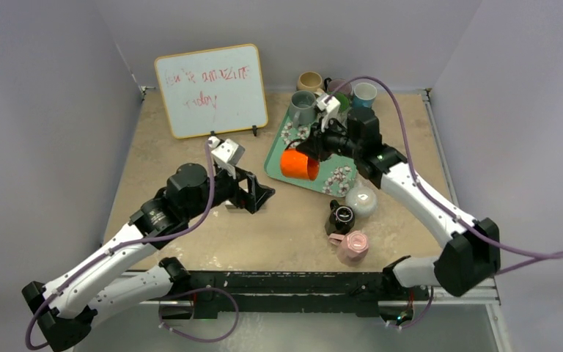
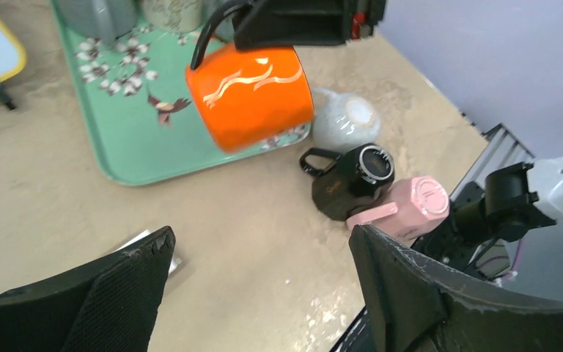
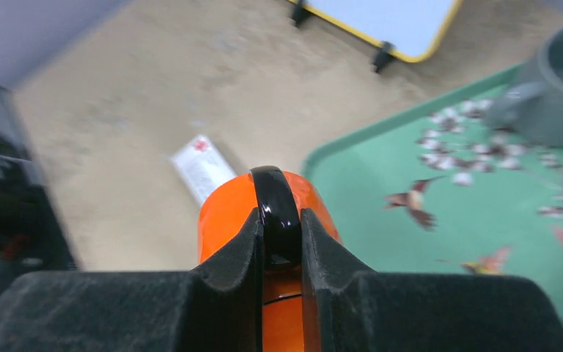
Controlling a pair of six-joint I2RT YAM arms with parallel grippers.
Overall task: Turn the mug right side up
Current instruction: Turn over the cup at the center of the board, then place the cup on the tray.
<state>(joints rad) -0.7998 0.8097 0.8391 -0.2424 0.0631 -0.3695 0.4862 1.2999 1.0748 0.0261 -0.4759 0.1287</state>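
The orange mug (image 1: 299, 164) with white wavy lines (image 2: 253, 92) hangs on its side in the air over the near left part of the green bird-patterned tray (image 1: 273, 150). My right gripper (image 3: 281, 235) is shut on the mug's black handle (image 3: 277, 209), which sits pinched between both pads. From above, the right gripper (image 1: 321, 143) is just right of the mug. My left gripper (image 2: 264, 257) is open and holds nothing, well above bare table left of the tray (image 2: 128, 139). In the top view, the left gripper (image 1: 253, 194) is a short way from the mug.
On the tray's far end stands a grey mug (image 1: 302, 108), with a beige mug (image 1: 309, 81) and a blue cup (image 1: 365, 93) behind it. A white mug (image 1: 361, 199), a black mug (image 1: 341, 217) and a pink mug (image 1: 352, 246) sit near the front right. A whiteboard (image 1: 211, 89) stands at the back left. A small white box lies on the table.
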